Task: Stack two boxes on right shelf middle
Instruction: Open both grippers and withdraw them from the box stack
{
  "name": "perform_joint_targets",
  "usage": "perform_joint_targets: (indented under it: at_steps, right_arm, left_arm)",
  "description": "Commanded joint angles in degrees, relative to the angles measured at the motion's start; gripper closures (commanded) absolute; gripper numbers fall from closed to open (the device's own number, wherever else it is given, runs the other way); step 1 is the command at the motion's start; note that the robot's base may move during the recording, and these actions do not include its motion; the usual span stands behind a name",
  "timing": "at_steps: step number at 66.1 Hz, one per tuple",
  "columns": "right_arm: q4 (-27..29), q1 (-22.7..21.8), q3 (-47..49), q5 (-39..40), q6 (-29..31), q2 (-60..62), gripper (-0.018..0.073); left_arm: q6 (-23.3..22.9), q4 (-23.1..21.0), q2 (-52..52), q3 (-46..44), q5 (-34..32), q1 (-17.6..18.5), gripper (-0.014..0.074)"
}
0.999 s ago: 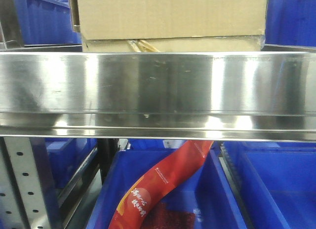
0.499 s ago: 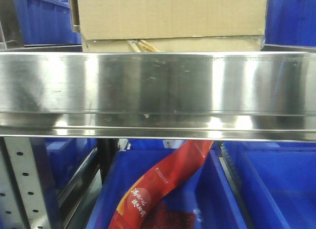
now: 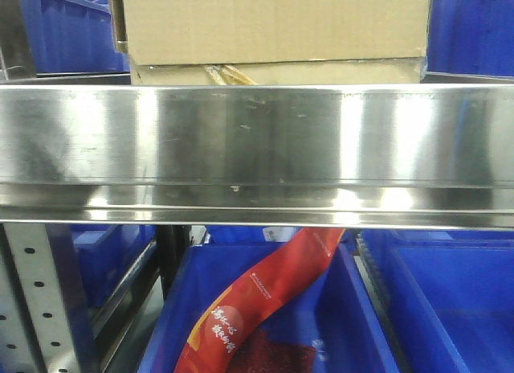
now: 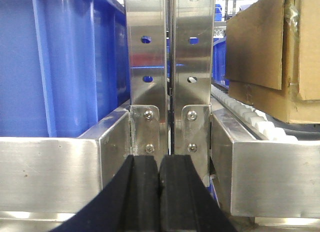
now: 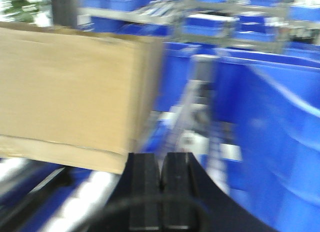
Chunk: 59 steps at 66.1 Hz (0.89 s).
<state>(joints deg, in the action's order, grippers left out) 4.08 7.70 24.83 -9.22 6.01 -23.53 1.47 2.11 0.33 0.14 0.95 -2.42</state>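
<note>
Blue storage bins [image 3: 474,301] surround the stainless-steel shelf [image 3: 257,140], whose mirror-like front lip spans the front view. The two cardboard boxes [image 3: 273,23] rest stacked on this shelf, upper box on the thin lower one, just beside the perforated uprights [image 4: 167,52]. Left gripper [image 4: 160,192] and right gripper [image 5: 162,187] are each pressed together, holding nothing.

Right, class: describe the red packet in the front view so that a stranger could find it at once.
Start at the wide shiny steel shelf lip spanning the front view, then look below it into the middle blue bin. The long red packet leans diagonally there, its top hidden behind the lip. It is bright red, with pale printed characters, among blue bins.
</note>
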Motion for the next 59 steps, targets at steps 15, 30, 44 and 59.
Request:
perform_joint_targets:
  at_steps: [15,30,44,59]
  right_arm:
    - [2.5,-9.2,-17.5,6.9,0.0,15.5,0.0721]
    - [2.7,-9.2,-24.8,6.6,0.0,23.5,0.0721]
    - [2.3,-9.2,-24.8,4.5,0.0,23.5,0.0721]
    - [2.3,-9.2,-24.8,4.5,0.0,23.5,0.0721]
  left_arm:
    - [0.0,-0.4,-0.3,-0.1,-1.0,-0.2,0.0707]
    - [0.0,-0.4,-0.3,-0.1,-1.0,-0.2,0.0707]
    - [0.0,-0.4,-0.3,-0.1,-1.0,-0.2,0.0707]
    - [0.0,-0.4,-0.3,-0.1,-1.0,-0.2,0.0707]
